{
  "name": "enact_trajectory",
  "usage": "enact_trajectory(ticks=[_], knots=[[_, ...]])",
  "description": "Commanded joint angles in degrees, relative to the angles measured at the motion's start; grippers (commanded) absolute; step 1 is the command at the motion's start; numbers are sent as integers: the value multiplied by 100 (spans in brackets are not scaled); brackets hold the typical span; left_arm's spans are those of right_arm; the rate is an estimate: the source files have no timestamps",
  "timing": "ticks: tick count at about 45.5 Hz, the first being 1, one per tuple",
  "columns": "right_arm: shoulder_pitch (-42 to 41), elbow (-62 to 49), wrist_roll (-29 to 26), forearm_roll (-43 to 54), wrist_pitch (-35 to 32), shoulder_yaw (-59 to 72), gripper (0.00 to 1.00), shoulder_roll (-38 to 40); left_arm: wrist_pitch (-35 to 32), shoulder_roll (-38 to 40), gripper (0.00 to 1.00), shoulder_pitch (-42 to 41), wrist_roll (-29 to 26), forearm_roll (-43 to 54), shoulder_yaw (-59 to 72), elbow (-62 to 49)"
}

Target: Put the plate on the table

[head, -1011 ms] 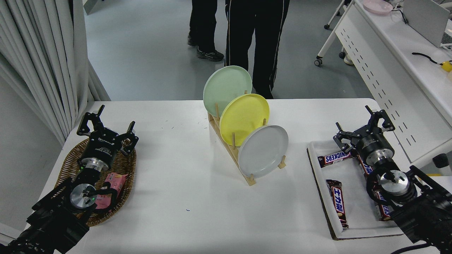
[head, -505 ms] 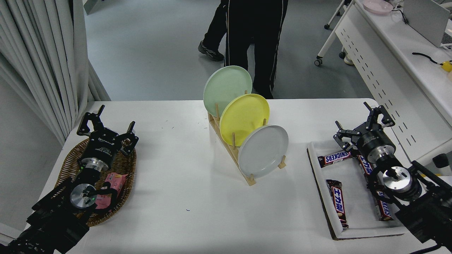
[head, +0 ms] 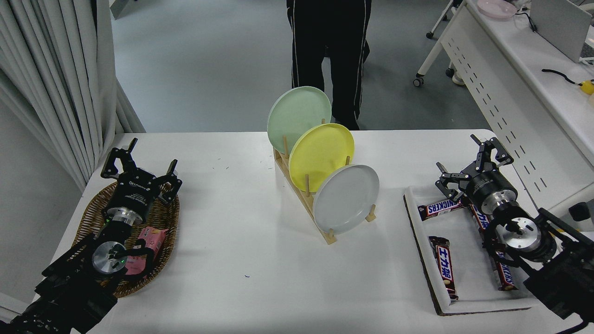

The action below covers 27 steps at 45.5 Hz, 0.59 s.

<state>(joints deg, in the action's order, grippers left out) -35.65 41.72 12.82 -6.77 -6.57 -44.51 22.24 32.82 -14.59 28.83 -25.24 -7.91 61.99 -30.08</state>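
The light grey plate (head: 345, 198) stands on edge in the front slot of a wooden rack (head: 304, 195) at the middle of the white table (head: 241, 241). A yellow plate (head: 321, 150) and a pale green plate (head: 299, 112) stand behind it in the same rack. My right gripper (head: 464, 157) is open and empty, over the far end of a white tray, well to the right of the grey plate. My left gripper (head: 139, 157) is open and parked over a wicker basket at the lower left.
A white tray (head: 427, 260) at the right holds several chocolate bars (head: 444, 271). The wicker basket (head: 167, 232) holds a pink packet (head: 146, 246). A person in black trousers (head: 329, 55) stands at the far side. A white desk (head: 506, 93) stands at the right.
My right gripper has moved a little up and left, away from the camera, staying open. The person at the far side has shifted stance. The plates have not moved.
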Motion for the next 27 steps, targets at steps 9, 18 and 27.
enact_trajectory(ticks=[9, 18, 27], knots=[[-266, 749, -7, 9, 323, 933, 99, 667, 5, 0, 100, 0, 2, 0, -3, 2], [-723, 1172, -16, -359, 490, 2033, 99, 1133, -4, 0, 100, 0, 2, 0, -3, -6], [-1189, 1268, -16, -545, 490, 2902, 99, 1502, 5, 0, 100, 0, 2, 0, -3, 2]])
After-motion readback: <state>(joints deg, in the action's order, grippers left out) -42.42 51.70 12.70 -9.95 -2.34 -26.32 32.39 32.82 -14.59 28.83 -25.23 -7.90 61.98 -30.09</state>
